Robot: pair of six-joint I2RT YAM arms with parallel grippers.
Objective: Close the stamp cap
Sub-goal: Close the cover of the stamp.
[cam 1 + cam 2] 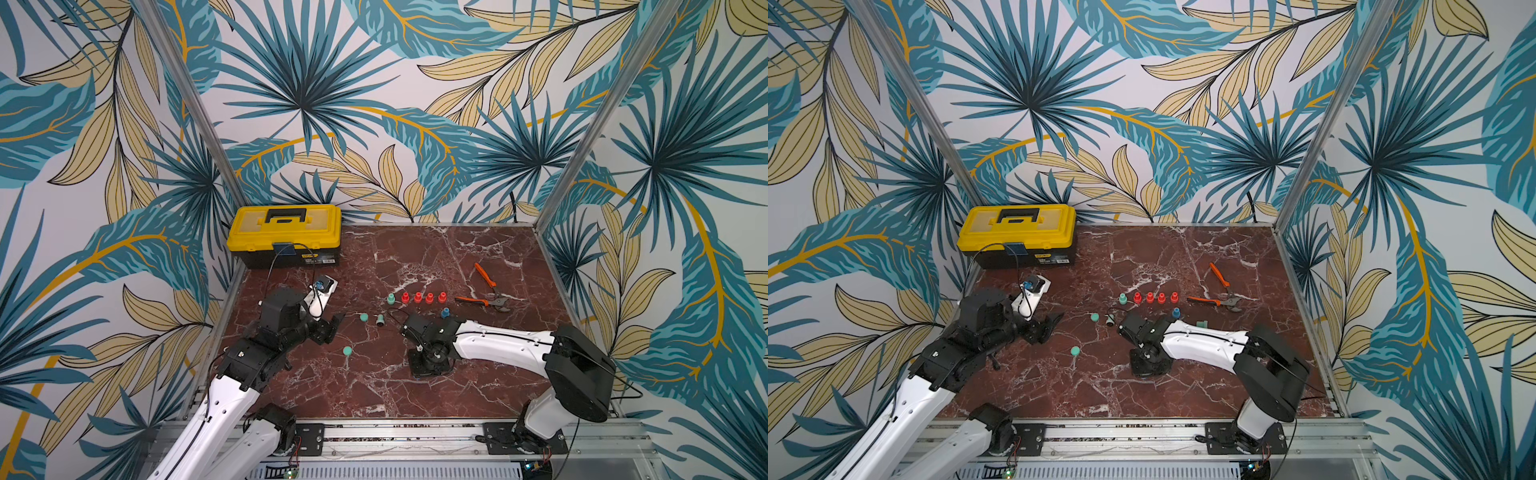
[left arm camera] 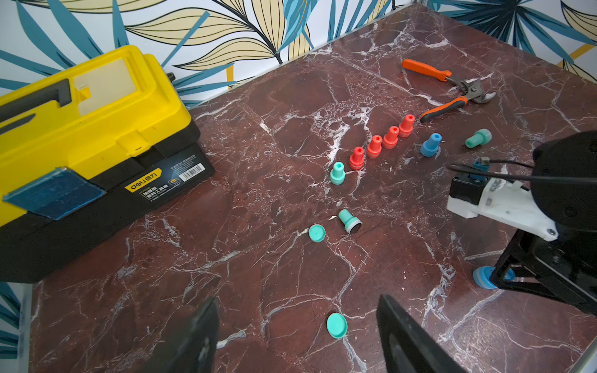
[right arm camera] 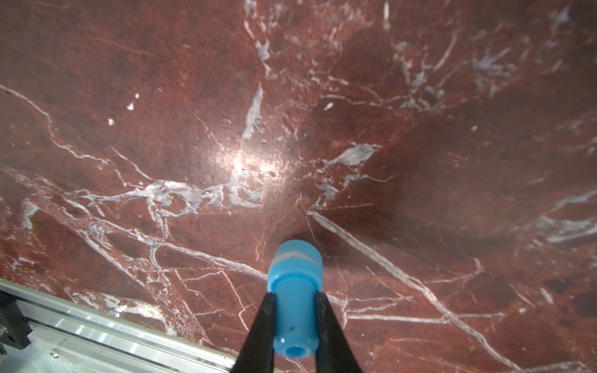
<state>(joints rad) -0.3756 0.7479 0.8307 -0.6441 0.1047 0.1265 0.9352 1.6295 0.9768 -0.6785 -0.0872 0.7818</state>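
My right gripper (image 3: 295,297) is shut on the neck of a blue stamp (image 3: 295,284) and points down at the marble table (image 3: 193,129). The stamp's wide capped end (image 3: 297,250) faces the table, with a thin pale ring behind it. In the left wrist view the blue stamp's base (image 2: 481,277) shows under the right gripper. My left gripper (image 2: 297,302) hangs open above the table with nothing between its fingers. A loose green cap (image 2: 336,325) lies just beyond it. Another green cap (image 1: 363,317) lies beside a green stamp (image 1: 380,320) on its side.
A green stamp (image 1: 390,299) and several red stamps (image 1: 417,297) stand in a row, with another blue stamp (image 1: 445,312) nearby. One more green stamp (image 2: 478,138) lies on its side. Orange pliers (image 1: 486,291) lie back right and a yellow toolbox (image 1: 286,235) stands back left.
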